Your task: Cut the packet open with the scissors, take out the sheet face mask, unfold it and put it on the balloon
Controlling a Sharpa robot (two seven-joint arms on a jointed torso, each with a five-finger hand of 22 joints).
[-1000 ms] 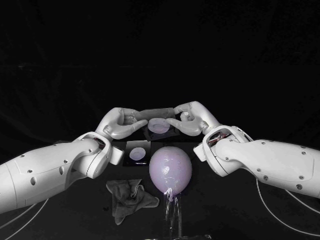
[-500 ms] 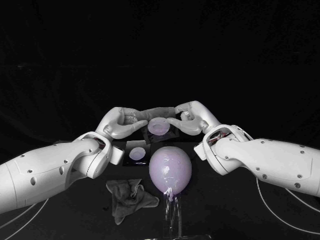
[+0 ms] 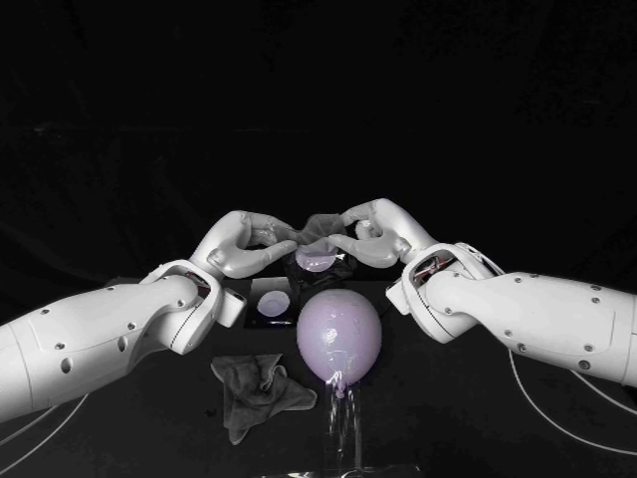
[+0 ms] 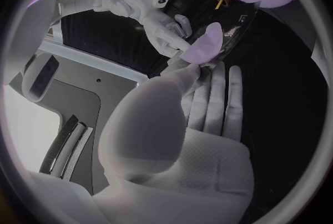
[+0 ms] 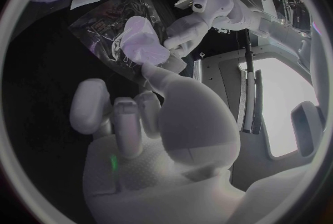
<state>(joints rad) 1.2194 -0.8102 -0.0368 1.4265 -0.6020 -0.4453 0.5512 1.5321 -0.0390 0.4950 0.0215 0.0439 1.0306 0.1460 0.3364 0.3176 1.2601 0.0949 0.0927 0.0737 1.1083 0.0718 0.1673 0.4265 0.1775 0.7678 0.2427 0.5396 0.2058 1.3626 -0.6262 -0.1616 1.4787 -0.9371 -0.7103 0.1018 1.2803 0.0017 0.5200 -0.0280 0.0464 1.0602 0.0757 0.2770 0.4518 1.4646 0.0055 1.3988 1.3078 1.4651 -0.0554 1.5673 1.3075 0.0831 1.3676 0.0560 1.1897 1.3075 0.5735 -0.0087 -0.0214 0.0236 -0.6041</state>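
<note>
We found the folded mask (image 3: 316, 260) lifted between the two hands, just beyond the balloon (image 3: 338, 337). The left hand (image 3: 247, 242) pinched one side of it and the right hand (image 3: 376, 234) the other, their fingertips close together. A clear film (image 5: 104, 24) lay against the mask (whether stuck to it, we could not tell). A dark packet (image 3: 273, 302) lay just beside the balloon, under the left hand, and a crumpled cloth (image 3: 256, 390) lay nearer the robot.

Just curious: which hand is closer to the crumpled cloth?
Left. The left hand sits beyond the crumpled cloth on its side; the right hand is past the balloon.
</note>
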